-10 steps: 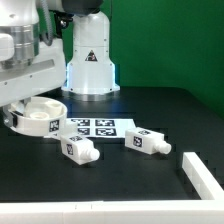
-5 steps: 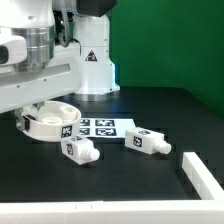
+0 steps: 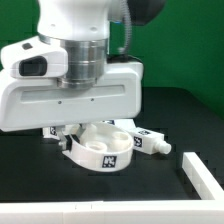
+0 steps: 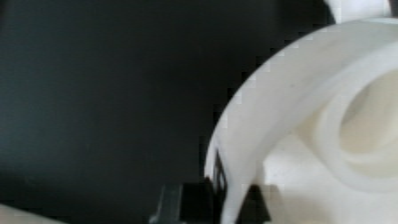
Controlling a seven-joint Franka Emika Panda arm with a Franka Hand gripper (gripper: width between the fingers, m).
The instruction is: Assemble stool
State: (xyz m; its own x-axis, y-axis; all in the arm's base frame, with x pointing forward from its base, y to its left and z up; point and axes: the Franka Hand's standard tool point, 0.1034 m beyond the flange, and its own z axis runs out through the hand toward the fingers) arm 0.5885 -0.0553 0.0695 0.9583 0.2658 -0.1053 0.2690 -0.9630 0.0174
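The round white seat [image 3: 104, 148] of the stool, with a square tag on its rim, hangs just above the black table in the middle of the exterior view. My gripper [image 3: 73, 137] is shut on its rim at the exterior view's left side. In the wrist view the thin white rim [image 4: 267, 120] runs down between my dark fingers [image 4: 185, 203], with my gripper [image 4: 228, 198] closed on it. One white tagged leg [image 3: 152, 141] lies just to the exterior view's right of the seat. Another tagged leg shows partly at the seat's left, under my hand; any other leg is hidden behind my arm and the seat.
A long white bar [image 3: 205, 176] lies at the front right of the exterior view. The marker board [image 3: 50, 133] shows only as a sliver under my hand. My large white arm [image 3: 75, 85] blocks most of the back of the scene.
My arm has carried the seat from the exterior view's left toward the middle, over the marker board. It now covers the leg that lay in front of the board.
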